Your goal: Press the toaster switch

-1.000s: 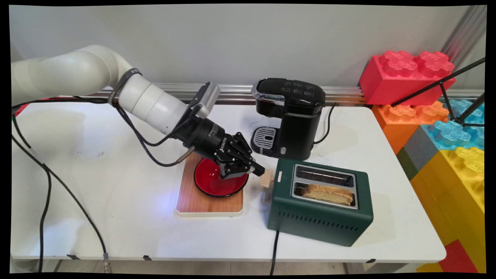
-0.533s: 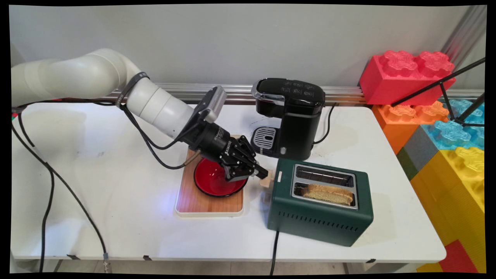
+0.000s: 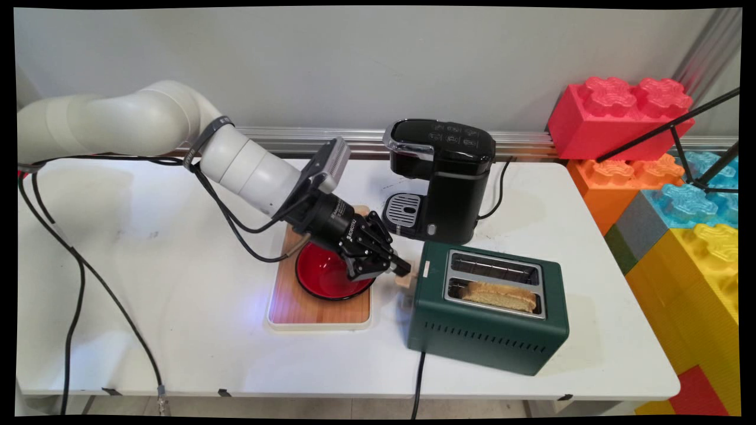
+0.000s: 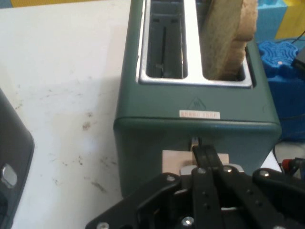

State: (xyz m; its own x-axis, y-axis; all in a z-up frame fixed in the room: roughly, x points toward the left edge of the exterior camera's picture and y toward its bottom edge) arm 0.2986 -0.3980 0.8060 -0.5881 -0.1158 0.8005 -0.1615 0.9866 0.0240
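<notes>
My gripper (image 3: 403,270) is shut, its fingers pressed together. Their tips rest on the pale wooden lever (image 3: 407,281) at the left end of the green toaster (image 3: 490,330). In the hand view the gripper (image 4: 202,153) lies over the lever (image 4: 172,161), right against the toaster's end wall (image 4: 152,143). A slice of toast (image 3: 502,296) stands in the near slot and pokes out of it; the hand view shows the toast (image 4: 228,33) at top right. The far slot (image 3: 493,267) holds nothing.
Under my wrist a red bowl (image 3: 322,277) sits on a wooden board (image 3: 319,311). A black coffee machine (image 3: 446,177) stands behind the toaster, its cord trailing right. The toaster's cord (image 3: 417,383) runs off the near edge. Big coloured blocks (image 3: 661,195) flank the table's right side.
The arm has swung right and slightly lower, bringing the shut gripper from just short of the lever onto it. The bowl, board and toaster have stayed put.
</notes>
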